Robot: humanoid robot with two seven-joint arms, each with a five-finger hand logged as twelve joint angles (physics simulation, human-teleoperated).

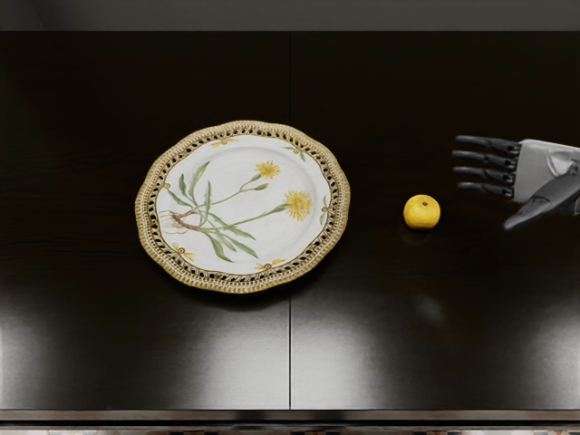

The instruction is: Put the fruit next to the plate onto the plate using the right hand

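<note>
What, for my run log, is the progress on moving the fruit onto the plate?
Done: nothing; the yellow fruit sits on the table right of the plate, apart from it. In hand: the right hand hovers open beside the fruit, not touching it. Remaining: grasp, carry, set it on the plate.

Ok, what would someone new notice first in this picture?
The ornate plate with yellow flowers painted on it, left of centre on the dark table. Then the small yellow fruit to its right, apart from it, and the right hand, open, at the right edge.
</note>
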